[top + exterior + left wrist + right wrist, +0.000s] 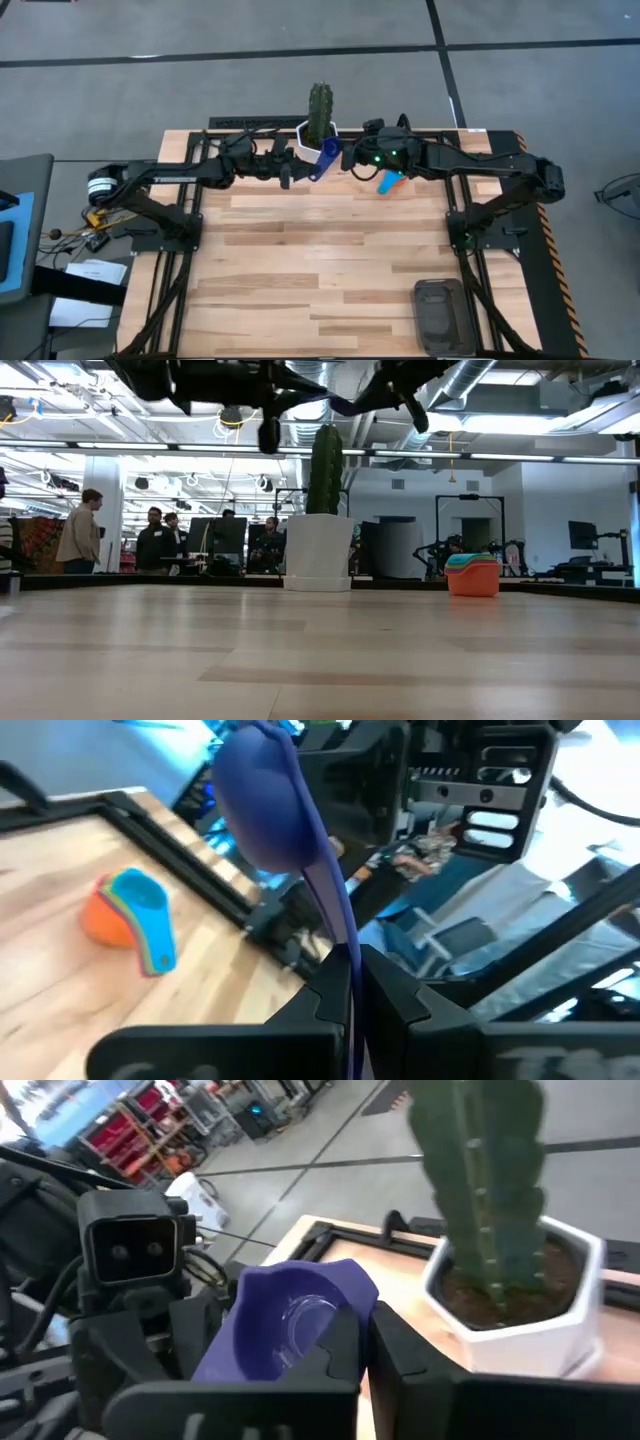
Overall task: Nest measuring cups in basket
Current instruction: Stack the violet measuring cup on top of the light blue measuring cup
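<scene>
A dark blue measuring cup (326, 157) hangs in the air over the table's far middle, just in front of the cactus pot. My left gripper (352, 990) is shut on its handle, coming from the left. From the right, my right gripper (365, 1348) is shut on its bowl (290, 1325). A stack of nested measuring cups (390, 181), light blue on top and orange at the bottom, lies on the table below my right gripper; it also shows in the left wrist view (135, 915) and the low view (472, 573). The dark grey basket (440, 315) sits at the near right. My left gripper pinches the cup's flat handle (342, 955) between its two fingers, coming about level from the table's left. The handle runs along the fingers, with the bowl (262, 800) out beyond the fingertips. The cup is lifted clear of the table. My right gripper pinches the wall of the bowl at its rim (362, 1305), one finger inside the bowl and one outside. It comes from the table's right, slanting slightly down. The cup's hollow faces this gripper, and the cup is clear of the table.
The white hexagonal pot with the cactus (318, 130) stands at the far edge, right behind the two grippers. Black frame rails (250, 124) run along the far edge. People stand in the room beyond the table (85, 530).
</scene>
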Controlling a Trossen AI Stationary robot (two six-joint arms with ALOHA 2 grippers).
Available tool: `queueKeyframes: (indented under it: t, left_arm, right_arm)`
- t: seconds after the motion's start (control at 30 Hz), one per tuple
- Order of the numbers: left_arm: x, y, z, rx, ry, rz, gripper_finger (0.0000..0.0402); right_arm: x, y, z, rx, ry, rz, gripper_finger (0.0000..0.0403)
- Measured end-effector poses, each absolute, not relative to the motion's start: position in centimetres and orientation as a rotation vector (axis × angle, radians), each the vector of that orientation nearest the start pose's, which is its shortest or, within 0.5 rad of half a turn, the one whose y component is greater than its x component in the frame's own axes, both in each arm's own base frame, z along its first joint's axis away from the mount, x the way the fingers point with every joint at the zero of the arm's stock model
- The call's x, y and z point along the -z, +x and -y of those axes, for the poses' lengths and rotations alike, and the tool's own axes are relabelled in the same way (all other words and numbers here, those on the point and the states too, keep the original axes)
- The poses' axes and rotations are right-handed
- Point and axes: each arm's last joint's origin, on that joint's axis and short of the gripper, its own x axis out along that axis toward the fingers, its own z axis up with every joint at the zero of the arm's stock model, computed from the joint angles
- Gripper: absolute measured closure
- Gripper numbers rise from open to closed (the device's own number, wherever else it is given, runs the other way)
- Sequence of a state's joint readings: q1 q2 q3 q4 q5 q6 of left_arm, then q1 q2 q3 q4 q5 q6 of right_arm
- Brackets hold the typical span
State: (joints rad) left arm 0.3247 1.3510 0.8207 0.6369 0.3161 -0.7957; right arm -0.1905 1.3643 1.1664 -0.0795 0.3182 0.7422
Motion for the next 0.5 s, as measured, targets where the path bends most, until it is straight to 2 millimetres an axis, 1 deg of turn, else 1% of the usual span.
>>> queueKeyframes:
  t: [0.07,0.17,0.23,0.33,0.5]
  left_arm:
    - [-29.5,29.2,-9.0,0.069,-0.783,0.118,0.0401]
    - [-28.9,29.5,-9.7,0.104,-0.809,0.110,0.0401]
    - [-28.5,29.5,-10.2,0.091,-0.814,0.089,0.0401]
    - [-28.3,29.3,-10.7,0.071,-0.788,0.065,0.0401]
    - [-28.0,29.2,-11.1,0.040,-0.751,0.044,0.0393]
  right_arm:
    - [-34.5,30.1,6.8,0.597,0.706,-0.094,0.0392]
    - [-34.2,30.0,6.7,0.622,0.734,-0.121,0.0380]
    - [-33.9,29.9,6.7,0.632,0.741,-0.149,0.0382]
    - [-33.7,29.9,6.7,0.636,0.742,-0.166,0.0396]
    - [-33.4,29.8,6.8,0.643,0.742,-0.193,0.0398]
